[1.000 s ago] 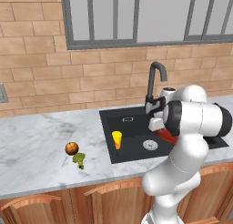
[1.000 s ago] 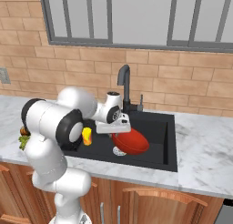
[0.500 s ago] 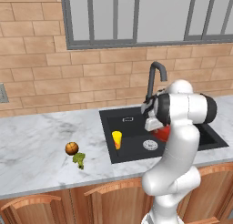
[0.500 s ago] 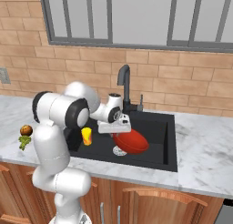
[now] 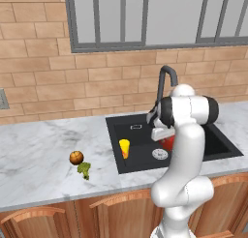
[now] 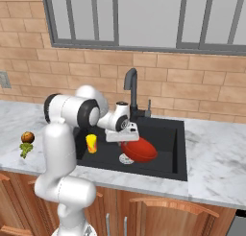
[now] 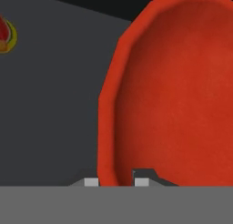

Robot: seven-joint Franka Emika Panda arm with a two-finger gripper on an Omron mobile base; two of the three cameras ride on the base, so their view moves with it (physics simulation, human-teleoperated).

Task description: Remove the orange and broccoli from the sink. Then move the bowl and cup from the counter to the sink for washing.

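We hold the bowl (image 6: pixel 139 150) by its rim, our hand (image 6: pixel 129 135) clamped on it, tilted over the sink (image 6: pixel 177 156). Released from here, it could tip onto the cup (image 6: pixel 91 143) or land edge-first.

arm's elbow swung upright (bowl (image 6: pixel 139 149) barely shifted).

Glossy white arm (image 5: pixel 186 150) built of thick rounded tubular segments, bulbous at shoulder and elbow, black bands ringing the joints, tapering to a small white boxy hand (image 6: pixel 122 129) with pale squared finger tips (image 7: pixel 91 182).
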